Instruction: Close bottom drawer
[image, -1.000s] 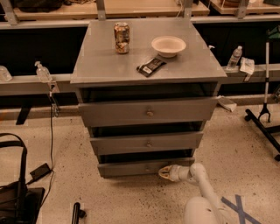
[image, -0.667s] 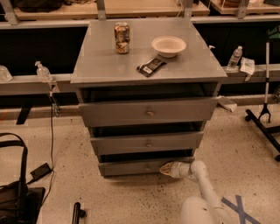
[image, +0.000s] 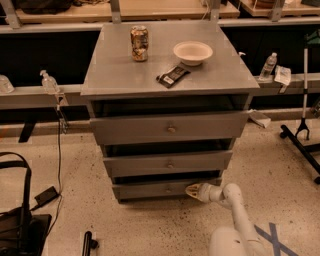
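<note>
The bottom drawer (image: 150, 189) is the lowest and slimmest of three grey drawer fronts, with a small round knob (image: 169, 189) at its centre. It sits a little out from the cabinet, with a dark gap above it. My gripper (image: 192, 190) is low near the floor, its tip against the right part of the drawer front, just right of the knob. The white arm (image: 235, 210) reaches in from the lower right.
The grey cabinet top (image: 115, 70) holds a can (image: 139, 43), a white bowl (image: 192, 52) and a dark snack bar (image: 173, 75). The middle drawer (image: 167, 163) and top drawer (image: 170, 128) stick out. A black bag (image: 17, 220) lies lower left, a stand base (image: 300, 142) right.
The gripper has moved up a little along the bottom drawer front, still just right of the knob. The drawer front looks pushed slightly further in.
</note>
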